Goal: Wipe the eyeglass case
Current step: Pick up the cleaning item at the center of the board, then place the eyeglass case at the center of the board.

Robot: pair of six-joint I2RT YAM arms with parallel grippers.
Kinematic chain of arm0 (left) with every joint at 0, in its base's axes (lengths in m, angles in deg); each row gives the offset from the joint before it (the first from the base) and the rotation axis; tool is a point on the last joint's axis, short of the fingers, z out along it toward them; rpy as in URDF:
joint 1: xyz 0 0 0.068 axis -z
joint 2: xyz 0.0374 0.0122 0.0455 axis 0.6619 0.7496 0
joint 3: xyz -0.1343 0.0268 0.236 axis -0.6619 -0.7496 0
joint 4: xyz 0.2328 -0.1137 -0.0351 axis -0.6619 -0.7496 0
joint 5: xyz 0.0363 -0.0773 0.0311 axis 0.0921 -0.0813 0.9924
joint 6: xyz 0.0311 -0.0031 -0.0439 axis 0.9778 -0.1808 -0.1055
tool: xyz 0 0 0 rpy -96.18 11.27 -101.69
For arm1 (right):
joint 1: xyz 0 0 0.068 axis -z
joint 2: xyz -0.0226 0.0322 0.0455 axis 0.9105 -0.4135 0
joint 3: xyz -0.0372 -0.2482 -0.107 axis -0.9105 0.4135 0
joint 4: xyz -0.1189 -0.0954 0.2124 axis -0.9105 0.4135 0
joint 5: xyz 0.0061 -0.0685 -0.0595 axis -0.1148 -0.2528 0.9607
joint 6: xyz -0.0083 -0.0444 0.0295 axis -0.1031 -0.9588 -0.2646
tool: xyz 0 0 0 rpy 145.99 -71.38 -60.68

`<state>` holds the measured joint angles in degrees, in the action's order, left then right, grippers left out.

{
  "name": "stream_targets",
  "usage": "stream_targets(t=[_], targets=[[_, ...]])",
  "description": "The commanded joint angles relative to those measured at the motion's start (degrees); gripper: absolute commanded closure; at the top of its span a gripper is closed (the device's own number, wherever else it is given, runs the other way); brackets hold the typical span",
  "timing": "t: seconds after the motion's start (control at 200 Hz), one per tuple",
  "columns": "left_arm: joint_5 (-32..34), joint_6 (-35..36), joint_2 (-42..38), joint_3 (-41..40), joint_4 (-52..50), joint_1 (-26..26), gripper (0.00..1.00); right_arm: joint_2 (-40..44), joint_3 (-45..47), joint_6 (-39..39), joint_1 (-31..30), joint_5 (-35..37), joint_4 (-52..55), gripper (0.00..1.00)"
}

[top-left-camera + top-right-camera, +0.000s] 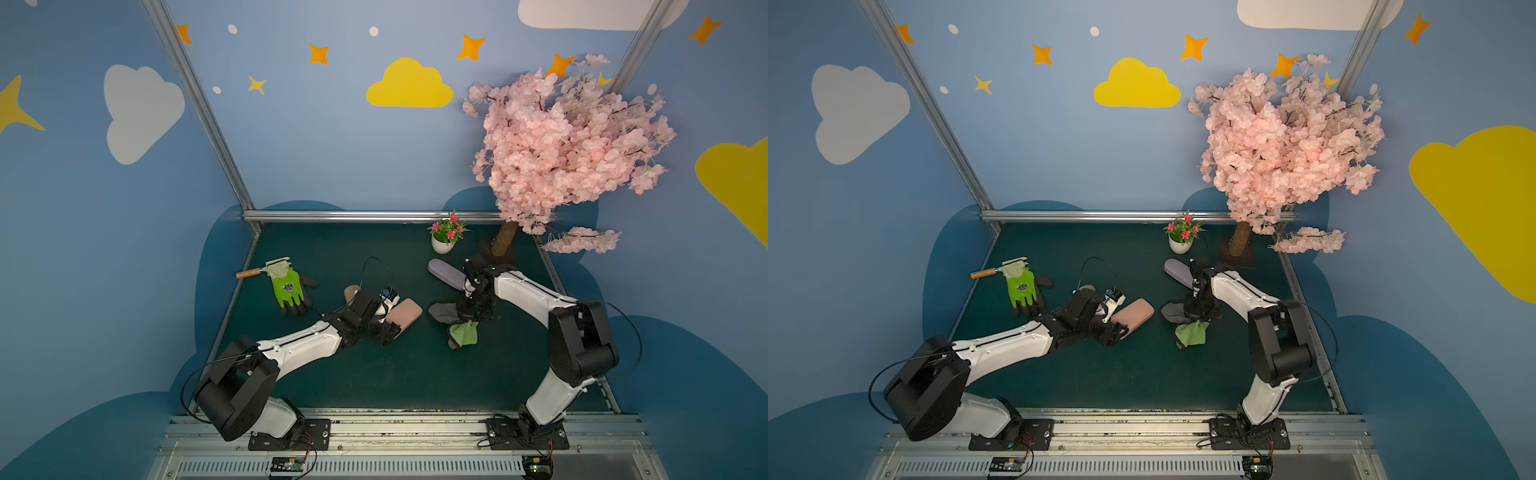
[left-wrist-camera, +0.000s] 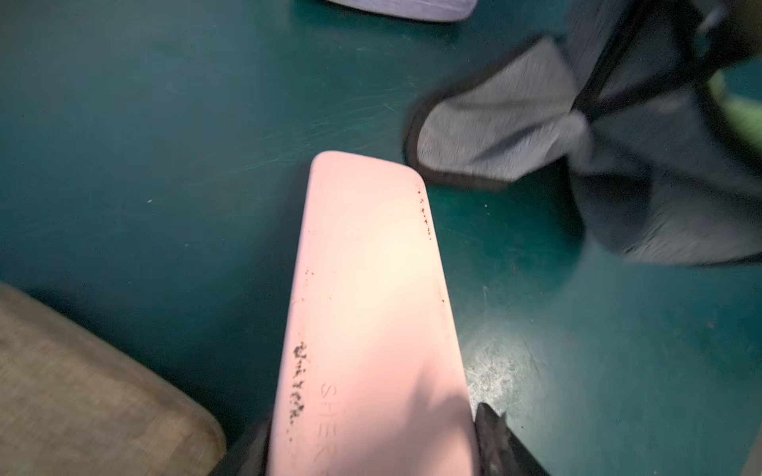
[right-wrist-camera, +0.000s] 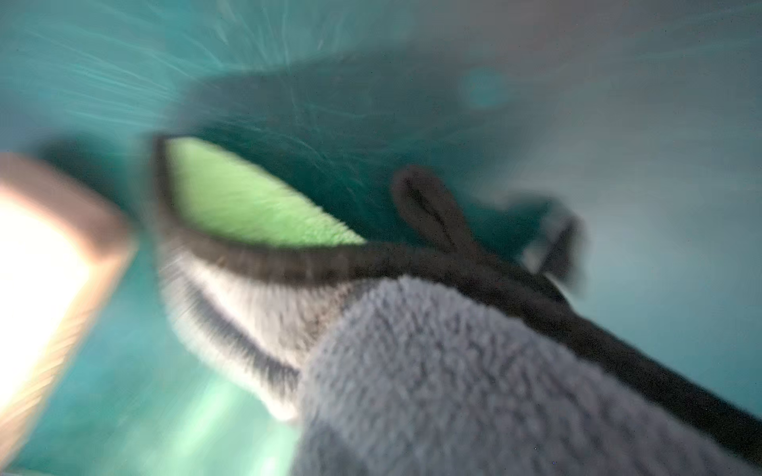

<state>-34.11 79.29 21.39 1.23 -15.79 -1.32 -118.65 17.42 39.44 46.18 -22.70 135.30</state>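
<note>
While my left claw [image 2: 371,449] clamps pink case [image 2: 371,288], right claw [image 1: 471,311] pinches cloth [image 1: 464,334]. Risk: shallow pinch, cloth drops.

Blue walls [image 1: 332,145], painted clouds [image 1: 409,85] and stars [image 1: 319,54], dark green floor [image 1: 395,374], pink blossom tree [image 1: 561,145]

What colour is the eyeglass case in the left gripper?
Pale pink eyeglass case, dark specks along its long edges; shows best in the left wrist view.

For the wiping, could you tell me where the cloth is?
In both top views, the cloth is right of centre, under the right end effector, beside the pink case.
</note>
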Motion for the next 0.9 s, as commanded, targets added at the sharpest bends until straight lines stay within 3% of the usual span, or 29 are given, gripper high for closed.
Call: stream_targets(t=[0.0, 0.145, 0.24, 0.34, 0.465, 0.511, 0.896], targets=[[1.9, 7.4, 4.82, 4.06, 1.12, 3.04, 0.64, 8.77, -0.09, -1.5, 3.8, 0.27, 4.99, 0.95], [3.42, 13.14, 13.17, 10.29, -0.88, 5.9, 0.63, 14.51, 0.74, -1.51, 5.29, -1.42, 7.32, 0.96], [3.27, 14.33, 16.97, 13.12, -1.51, 6.44, 0.57, 16.22, 1.0, -0.29, 5.08, -2.88, 8.09, 0.96], [3.33, 14.89, 18.56, 13.95, -1.56, 7.22, 0.47, 17.15, 1.29, 0.05, 4.7, -3.6, 8.02, 0.97], [3.25, 14.37, 17.46, 11.89, -0.76, 7.49, 0.25, 17.04, 1.28, 0.16, 4.13, -4.57, 7.64, 0.97], [3.52, 14.1, 16.6, 10.28, 0.66, 7.52, 0.21, 16.72, 1.07, 0.11, 3.81, -4.67, 7.49, 0.97], [3.33, 16.41, 18.36, 9.56, 6.43, 7.78, 0.2, 13.98, 0.25, -0.15, 2.21, -6.95, 5.4, 0.97]])
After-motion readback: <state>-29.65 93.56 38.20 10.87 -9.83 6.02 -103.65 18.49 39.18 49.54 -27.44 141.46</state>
